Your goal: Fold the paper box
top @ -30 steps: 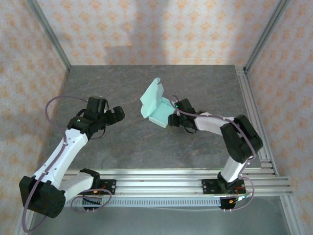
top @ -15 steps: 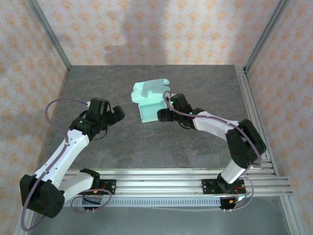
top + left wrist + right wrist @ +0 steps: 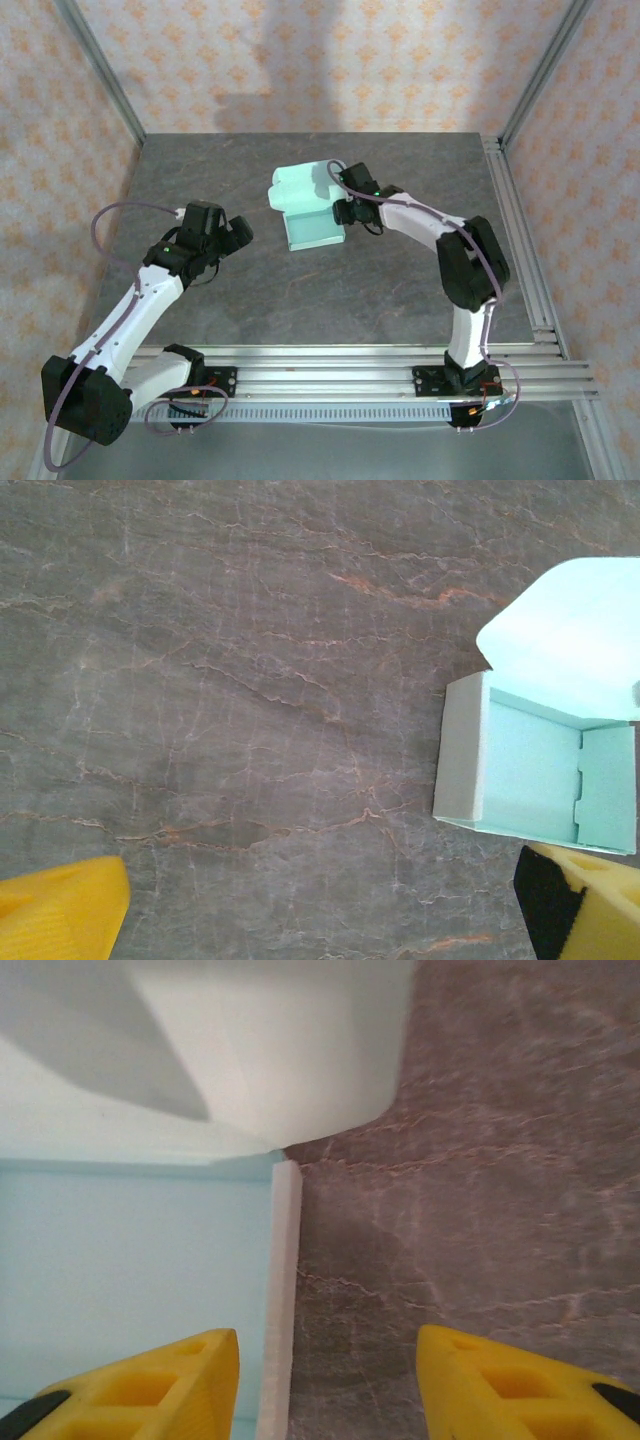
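Paper box [image 3: 310,215] sits mid-surface [image 3: 300,300], a bit toward the far side, as an open tray with its lid flap [image 3: 300,183] standing at the far edge. Right hand [image 3: 343,212] is at the box's right wall [image 3: 283,1290], fingers parted and straddling it: one over the box interior, one over bare surface, not pinching it. Left hand [image 3: 238,232] is spread wide, well apart from the box on its left, holding nothing.
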Controlling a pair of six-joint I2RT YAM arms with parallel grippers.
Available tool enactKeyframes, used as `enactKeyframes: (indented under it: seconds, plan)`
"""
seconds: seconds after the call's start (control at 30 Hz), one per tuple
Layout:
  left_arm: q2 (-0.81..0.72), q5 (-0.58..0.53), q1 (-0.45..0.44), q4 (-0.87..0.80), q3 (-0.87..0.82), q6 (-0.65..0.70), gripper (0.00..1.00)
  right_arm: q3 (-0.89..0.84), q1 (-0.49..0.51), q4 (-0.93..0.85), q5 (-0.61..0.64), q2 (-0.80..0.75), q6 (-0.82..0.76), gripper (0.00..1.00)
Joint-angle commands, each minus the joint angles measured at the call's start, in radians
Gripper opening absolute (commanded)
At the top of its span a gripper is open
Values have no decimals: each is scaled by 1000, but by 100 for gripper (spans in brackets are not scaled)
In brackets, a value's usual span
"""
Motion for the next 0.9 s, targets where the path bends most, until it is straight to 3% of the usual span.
enactKeyframes:
  seconds: [0.0,0.23,0.57,0.87]
  plan:
    - [-9,-52,-6,-33,0,34,100,61,15,-63,29,48,3,49]
    - [-14,-53,-6,-32,0,39,100,108,28,-94,71,132,28,34]
    - [-46,-86,7,-40,-18,48,100,124,27,-103,75,135,48,0]
    - [-64,-63,103,86,-141,-76,100,-53,8,97,32,-132,75,0]
